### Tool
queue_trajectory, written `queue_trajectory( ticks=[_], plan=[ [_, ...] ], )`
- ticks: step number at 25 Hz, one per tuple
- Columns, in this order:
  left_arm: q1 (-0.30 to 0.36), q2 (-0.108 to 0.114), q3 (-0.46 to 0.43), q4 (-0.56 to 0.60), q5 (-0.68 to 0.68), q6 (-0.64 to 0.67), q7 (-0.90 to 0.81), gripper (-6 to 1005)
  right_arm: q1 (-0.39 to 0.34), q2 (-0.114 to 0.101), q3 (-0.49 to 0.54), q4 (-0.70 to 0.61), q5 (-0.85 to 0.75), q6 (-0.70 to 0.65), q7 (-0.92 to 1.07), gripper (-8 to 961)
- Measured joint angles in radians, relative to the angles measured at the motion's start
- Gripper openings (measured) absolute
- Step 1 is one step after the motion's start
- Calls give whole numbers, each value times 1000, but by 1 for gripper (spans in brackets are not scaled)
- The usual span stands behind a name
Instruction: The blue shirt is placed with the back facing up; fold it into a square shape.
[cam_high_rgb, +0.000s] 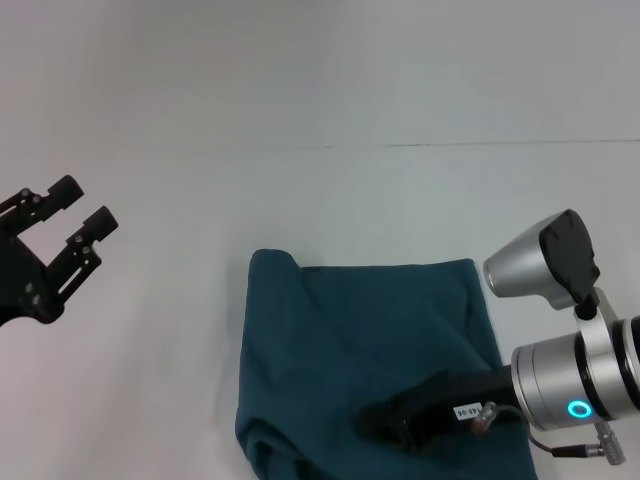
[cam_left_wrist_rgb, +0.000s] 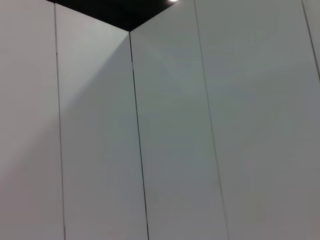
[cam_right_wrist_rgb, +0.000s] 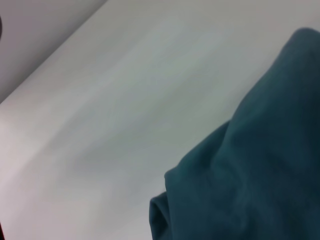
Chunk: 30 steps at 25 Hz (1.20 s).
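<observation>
The blue shirt (cam_high_rgb: 370, 350) lies folded into a rough rectangle on the white table, plain teal side up, with a bunched fold at its near left corner. The right wrist view shows the blue shirt (cam_right_wrist_rgb: 260, 175) close up, its edge rumpled against the table. My right gripper (cam_high_rgb: 385, 422) reaches in from the right and rests low over the near part of the shirt. My left gripper (cam_high_rgb: 85, 207) hangs open at the far left, well apart from the shirt and holding nothing.
The white table (cam_high_rgb: 150, 380) extends to the left of the shirt and beyond it to a seam (cam_high_rgb: 480, 144) at the back. The left wrist view shows only white wall panels (cam_left_wrist_rgb: 175, 140).
</observation>
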<state>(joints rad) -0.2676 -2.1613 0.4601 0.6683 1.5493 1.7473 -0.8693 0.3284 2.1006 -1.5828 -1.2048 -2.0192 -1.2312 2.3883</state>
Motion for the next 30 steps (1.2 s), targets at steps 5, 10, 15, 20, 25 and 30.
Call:
queue_trajectory(
  ticks=[5,10,15,20,25,30],
  plan=[
    [2,0,-1,-9,0,-4,7,442,-19,1,-5,6,0,6,3,133],
    [1,0,0,-14,0,-13,7,442,-38,1,-10,15,-1,17,12,133],
    [-3,0,0,-27,1,-15,7,441,-55,1,-12,-24,3,19,2,133],
    [-5,0,-2,-39,-4,-16,7,441,-36,1,-10,-90,31,70,-16,132],
    [-8,0,0,-44,-1,-16,6,441,3,-2,-11,-99,34,77,-35,132],
    [-8,0,-1,-58,0,-10,-7,441,-47,-6,61,-116,18,94,-133,132]
  ],
)
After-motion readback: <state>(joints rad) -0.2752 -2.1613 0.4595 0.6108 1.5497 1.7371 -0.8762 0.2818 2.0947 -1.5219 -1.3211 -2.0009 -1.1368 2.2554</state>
